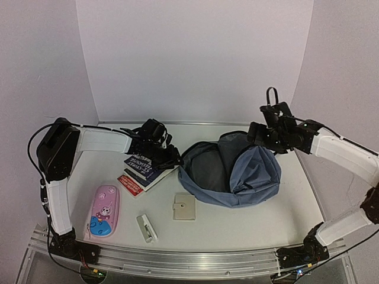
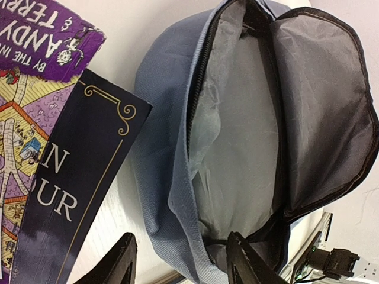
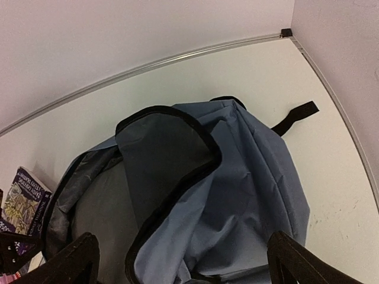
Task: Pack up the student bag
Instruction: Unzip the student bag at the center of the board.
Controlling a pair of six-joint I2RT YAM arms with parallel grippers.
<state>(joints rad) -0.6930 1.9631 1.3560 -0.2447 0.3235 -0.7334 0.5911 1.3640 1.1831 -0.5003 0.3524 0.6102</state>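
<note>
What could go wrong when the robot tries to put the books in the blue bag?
1. Neither the left gripper nor the right gripper holds anything, so the student bag has a floppy flap that might sag over the opening.
2. The books lie stacked beside the bag's rim; grabbing one could drag the others.
3. Nothing pins the soft bag, so a pushed book might shove it away.

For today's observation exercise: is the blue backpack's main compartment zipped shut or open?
Open. The student bag gapes: its flap is folded back and the grey lining shows inside.
</note>
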